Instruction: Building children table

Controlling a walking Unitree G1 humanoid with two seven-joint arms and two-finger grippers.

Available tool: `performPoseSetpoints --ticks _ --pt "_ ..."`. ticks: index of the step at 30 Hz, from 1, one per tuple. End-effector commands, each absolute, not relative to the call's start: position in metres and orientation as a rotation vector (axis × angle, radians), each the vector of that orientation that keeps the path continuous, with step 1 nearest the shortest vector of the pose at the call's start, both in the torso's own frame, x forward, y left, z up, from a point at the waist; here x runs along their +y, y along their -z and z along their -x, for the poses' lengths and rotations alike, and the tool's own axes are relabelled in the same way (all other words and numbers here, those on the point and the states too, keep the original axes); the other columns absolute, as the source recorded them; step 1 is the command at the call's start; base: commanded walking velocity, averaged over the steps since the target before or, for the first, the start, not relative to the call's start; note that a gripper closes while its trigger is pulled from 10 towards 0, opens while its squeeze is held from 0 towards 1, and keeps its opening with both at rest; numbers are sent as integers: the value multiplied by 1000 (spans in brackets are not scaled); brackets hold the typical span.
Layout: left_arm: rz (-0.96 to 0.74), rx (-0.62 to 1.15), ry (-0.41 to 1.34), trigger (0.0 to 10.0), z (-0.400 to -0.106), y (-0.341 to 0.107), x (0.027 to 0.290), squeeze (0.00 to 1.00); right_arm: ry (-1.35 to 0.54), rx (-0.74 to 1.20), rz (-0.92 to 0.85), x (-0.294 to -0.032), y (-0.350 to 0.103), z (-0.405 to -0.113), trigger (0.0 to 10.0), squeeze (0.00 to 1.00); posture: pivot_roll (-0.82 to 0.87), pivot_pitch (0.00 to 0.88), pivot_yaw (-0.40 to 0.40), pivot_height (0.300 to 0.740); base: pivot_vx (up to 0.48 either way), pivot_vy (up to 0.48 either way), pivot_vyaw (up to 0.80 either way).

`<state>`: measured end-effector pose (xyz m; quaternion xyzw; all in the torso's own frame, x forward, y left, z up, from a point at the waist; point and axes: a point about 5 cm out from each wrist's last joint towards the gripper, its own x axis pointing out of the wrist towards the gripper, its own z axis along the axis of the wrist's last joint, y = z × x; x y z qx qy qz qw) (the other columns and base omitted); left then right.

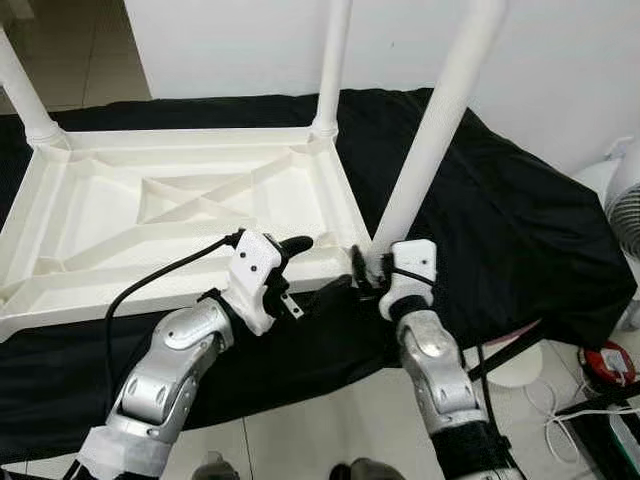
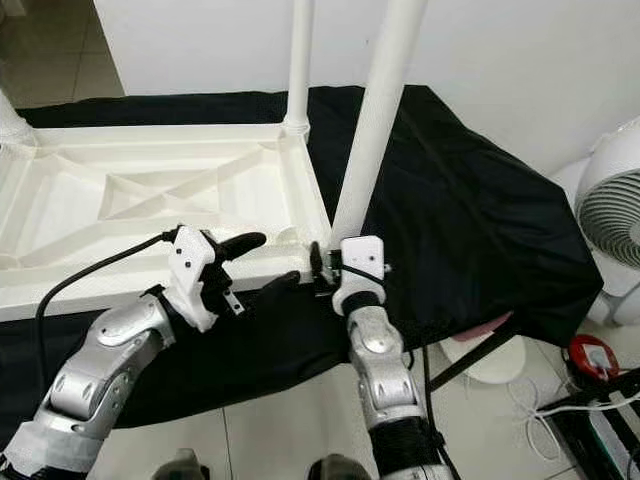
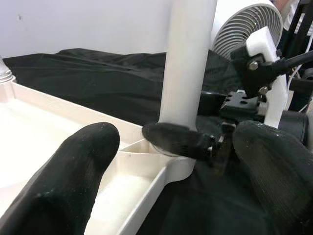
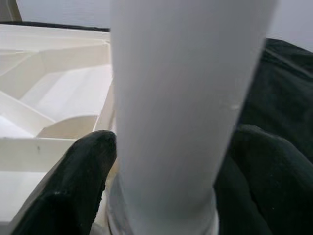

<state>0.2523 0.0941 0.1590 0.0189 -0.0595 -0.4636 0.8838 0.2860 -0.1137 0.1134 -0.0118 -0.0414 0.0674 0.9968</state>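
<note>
Seating leg [image 1: 432,130] in near corner socket of upturned tabletop [image 1: 100,215] on black-draped surface [image 1: 520,220] | right gripper [image 1: 378,272] jaws open around leg base | left gripper [image 1: 292,262] jaws spread, empty, beside | plastic likely light, stiff, slick: grip low.

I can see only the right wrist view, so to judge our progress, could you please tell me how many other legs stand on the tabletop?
Observer: Two, at the far corners of the upturned tabletop: the far-right leg and the far-left leg.
Operator: Thank you. Where is the left gripper, please?
Observer: The left gripper hovers at the tabletop's near edge, left of the near-right leg that your right gripper is open around, with its jaws open and nothing in them.
</note>
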Motion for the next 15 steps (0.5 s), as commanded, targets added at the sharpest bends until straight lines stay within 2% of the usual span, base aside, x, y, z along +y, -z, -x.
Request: performPoseSetpoints --ticks 1,2,3,4,5,7,15 --pt "-36 -117 984 10000 -251 -157 92 0 -135 -137 49 -121 -116 -276 10000 1000 65 8 -65 740 0 0 0" --pt "-34 -116 982 10000 -250 -157 93 0 -132 -172 72 -126 -118 -265 10000 1000 62 13 -66 740 0 0 0" --pt "-33 -115 981 10000 -249 -157 93 0 -147 -187 77 -130 -118 -256 10000 831 59 20 -67 740 0 0 0" --pt "-33 -115 981 10000 -249 -157 93 0 -147 -187 77 -130 -118 -256 10000 831 59 20 -67 740 0 0 0" --pt "-31 -113 981 10000 -248 -156 94 0 -171 -187 73 -132 -118 -247 10000 0 56 24 -65 740 0 0 0" --pt "-30 -110 981 10000 -247 -156 95 0 -203 -165 88 -137 -114 -231 10000 0 50 29 -66 740 0 0 0" --pt "-28 -110 984 10000 -246 -158 96 0 -301 -139 121 -135 -109 -219 10000 0 43 34 -58 740 0 0 0"
